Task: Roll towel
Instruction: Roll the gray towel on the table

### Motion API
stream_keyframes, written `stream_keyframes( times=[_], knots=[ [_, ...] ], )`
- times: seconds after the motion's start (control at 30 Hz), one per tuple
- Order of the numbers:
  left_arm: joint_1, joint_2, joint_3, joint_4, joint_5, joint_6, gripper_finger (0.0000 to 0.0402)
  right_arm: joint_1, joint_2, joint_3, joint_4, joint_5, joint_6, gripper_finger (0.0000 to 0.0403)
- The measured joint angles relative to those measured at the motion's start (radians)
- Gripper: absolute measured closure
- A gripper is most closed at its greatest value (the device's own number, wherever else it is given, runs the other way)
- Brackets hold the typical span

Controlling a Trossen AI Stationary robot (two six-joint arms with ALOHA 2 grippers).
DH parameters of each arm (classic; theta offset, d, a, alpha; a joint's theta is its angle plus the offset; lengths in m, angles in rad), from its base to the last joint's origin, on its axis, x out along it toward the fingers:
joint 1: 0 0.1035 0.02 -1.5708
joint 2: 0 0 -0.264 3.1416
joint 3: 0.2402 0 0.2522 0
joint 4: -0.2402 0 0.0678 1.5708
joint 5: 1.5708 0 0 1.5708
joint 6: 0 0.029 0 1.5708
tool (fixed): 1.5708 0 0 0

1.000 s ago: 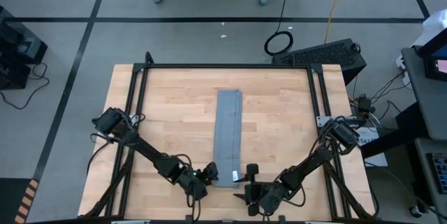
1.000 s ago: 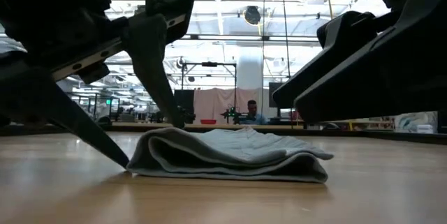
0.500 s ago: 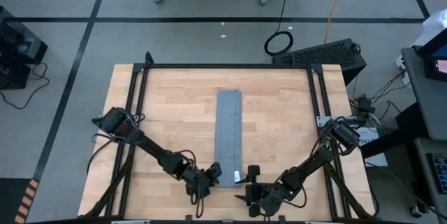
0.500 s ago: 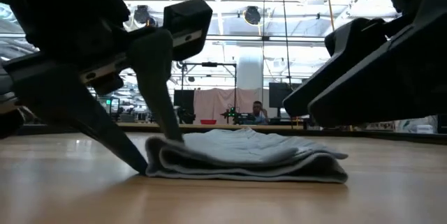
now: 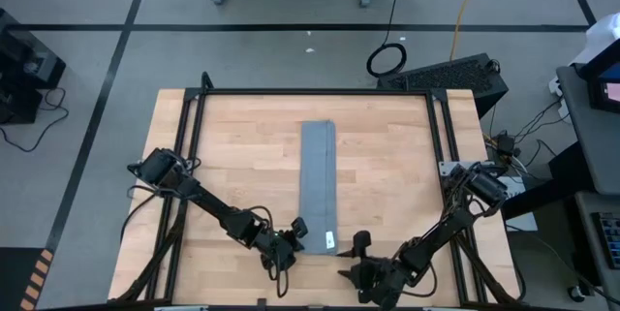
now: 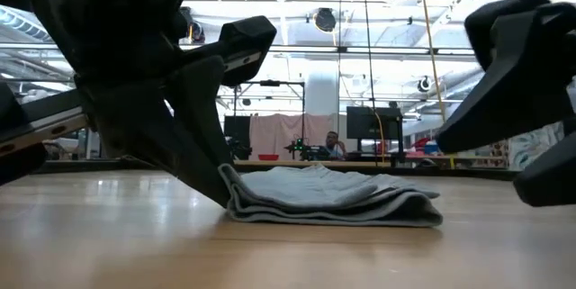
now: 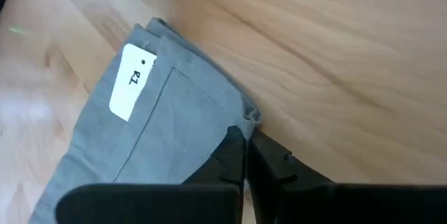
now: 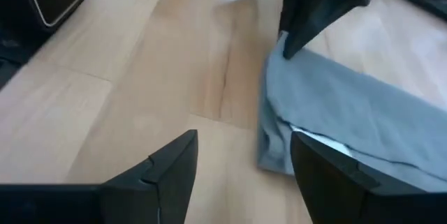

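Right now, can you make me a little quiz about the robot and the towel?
1. True or false: the left gripper is pinching a corner of the towel.
2. What is the right gripper doing? A: holding the towel. B: waiting open beside the towel's near end. C: lifting the white tag.
3. Fill in: the towel lies flat as a long folded ____ on the wooden table.

Key
1. True; its fingers are shut on the towel's near corner.
2. B; its fingers are apart and grip nothing.
3. Strip; nothing is rolled yet.
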Motion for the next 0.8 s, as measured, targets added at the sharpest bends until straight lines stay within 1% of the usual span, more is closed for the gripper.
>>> stream_keyframes(
  times=[0.13,0.4,0.6,0.7,0.8],
  knots=[
    [0.0,0.0,0.0,0.005,0.004,-0.018,0.0391,-0.008,0.008,0.0,-0.014,0.034,-0.037,0.0183],
    [-0.001,-0.001,0.0,0.008,-0.021,-0.022,0.0391,-0.049,0.048,0.001,-0.009,0.011,-0.042,0.0183],
    [-0.001,-0.002,0.0,0.009,-0.024,-0.046,0.0391,-0.063,0.05,0.003,-0.01,0.039,-0.078,0.0183],
    [-0.001,-0.002,0.0,0.01,-0.025,-0.045,0.0391,-0.083,0.051,0.002,-0.015,0.036,-0.042,0.0187],
    [-0.001,-0.002,0.0,0.01,-0.025,-0.045,0.0391,-0.102,0.051,0.002,-0.025,0.007,0.018,0.0202]
  ],
)
